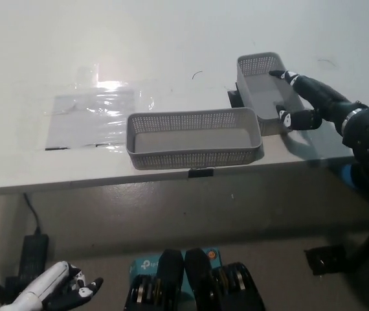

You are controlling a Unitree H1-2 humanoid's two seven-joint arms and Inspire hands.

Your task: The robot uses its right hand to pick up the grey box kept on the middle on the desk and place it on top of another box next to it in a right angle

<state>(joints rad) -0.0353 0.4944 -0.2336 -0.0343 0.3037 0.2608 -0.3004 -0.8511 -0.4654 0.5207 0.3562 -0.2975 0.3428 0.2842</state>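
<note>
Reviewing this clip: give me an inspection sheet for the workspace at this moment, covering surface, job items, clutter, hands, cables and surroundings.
Surface: white desk, mostly bare, with glare near its middle.
Job items: two grey mesh boxes, the long box along the front edge and the small box behind its right end, already at a right angle but side by side, not stacked.
Clutter: clear plastic sheet left of the long box; small dark marks under the boxes.
Hands: right hand at the small box's right wall, fingers over the rim, grip not confirmable; left hand resting low below the desk, fingers apart.
Cables: black cable with power brick on the floor, left.
Surroundings: grey floor; blue carton under the desk.
</note>
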